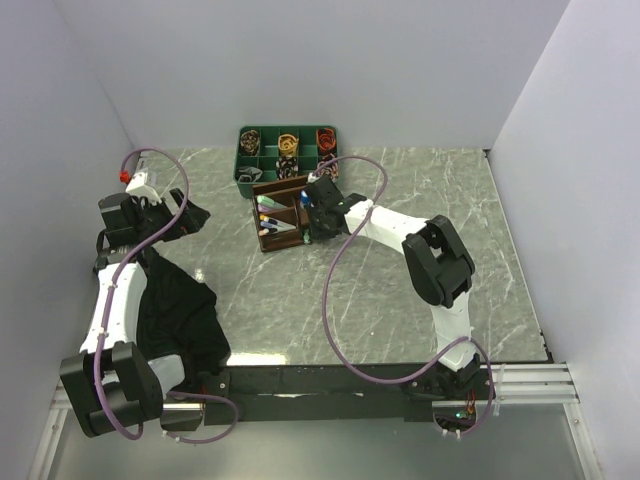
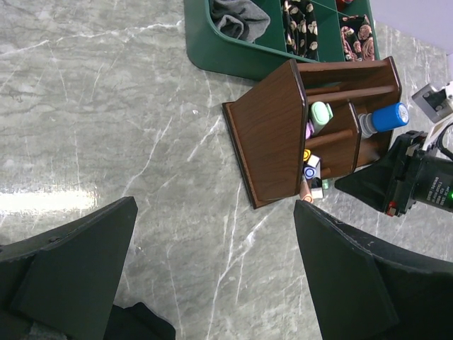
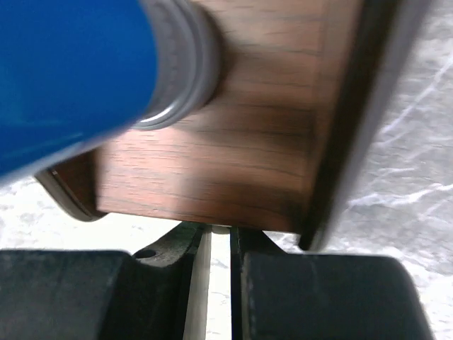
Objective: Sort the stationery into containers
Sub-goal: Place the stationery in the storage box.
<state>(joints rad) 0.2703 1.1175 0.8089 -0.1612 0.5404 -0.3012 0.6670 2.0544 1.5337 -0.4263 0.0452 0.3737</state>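
The dark brown organiser (image 1: pixel 275 215) stands at mid-table and also shows in the left wrist view (image 2: pixel 272 134). It holds a mint-green marker (image 2: pixel 320 113), several pen ends (image 2: pixel 310 166) and a blue-capped cylinder (image 2: pixel 388 117). My right gripper (image 1: pixel 310 218) is pressed against the organiser's right side. In the right wrist view its fingers (image 3: pixel 283 283) sit just under the wooden wall (image 3: pixel 226 156), with only a thin slit between them, and the blue cylinder (image 3: pixel 71 78) is close above. My left gripper (image 2: pixel 212 212) is open and empty over bare table, left of the organiser (image 1: pixel 195 218).
A green compartment tray (image 1: pixel 245 160) with patterned rolled items stands just behind the organiser, its rim showing in the left wrist view (image 2: pixel 212 49). A black cloth (image 1: pixel 180 310) hangs around the left arm. White walls close in the table's left, back and right.
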